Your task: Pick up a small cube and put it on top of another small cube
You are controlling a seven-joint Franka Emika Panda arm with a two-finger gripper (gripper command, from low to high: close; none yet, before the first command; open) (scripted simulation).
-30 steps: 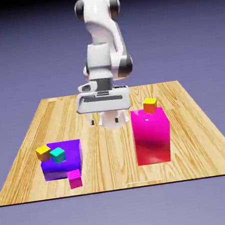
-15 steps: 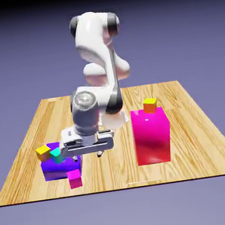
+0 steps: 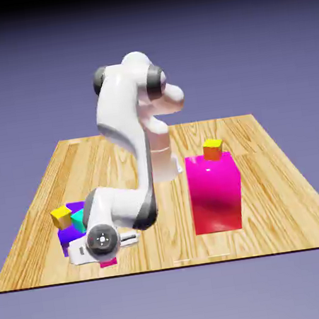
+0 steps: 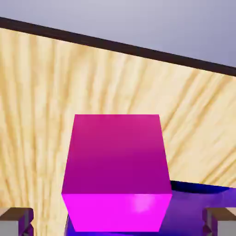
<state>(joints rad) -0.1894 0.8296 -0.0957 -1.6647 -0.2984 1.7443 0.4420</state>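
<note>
One small magenta cube (image 4: 117,154) lies near the table's front edge, at about seven o'clock on the wooden table (image 3: 166,240) in the exterior view. The gripper (image 4: 118,222) is spread wide over it, one fingertip toward nine o'clock of the cube and one toward three in the hand view, neither touching it. One blue-violet block (image 3: 71,239) sits just beyond the cube, toward eleven o'clock; one teal cube (image 3: 79,220) and one yellow-topped cube (image 3: 61,217) show there, the yellow one further toward ten. One tall magenta-pink block (image 3: 215,194) stands toward four o'clock, with one orange cube (image 3: 213,149) at its top end. That makes four small cubes and two large blocks. The exterior view shows only a sliver of the magenta cube below the hand; the hand view shows its faces large, but shows neither the orange cube nor the tall block.
</note>
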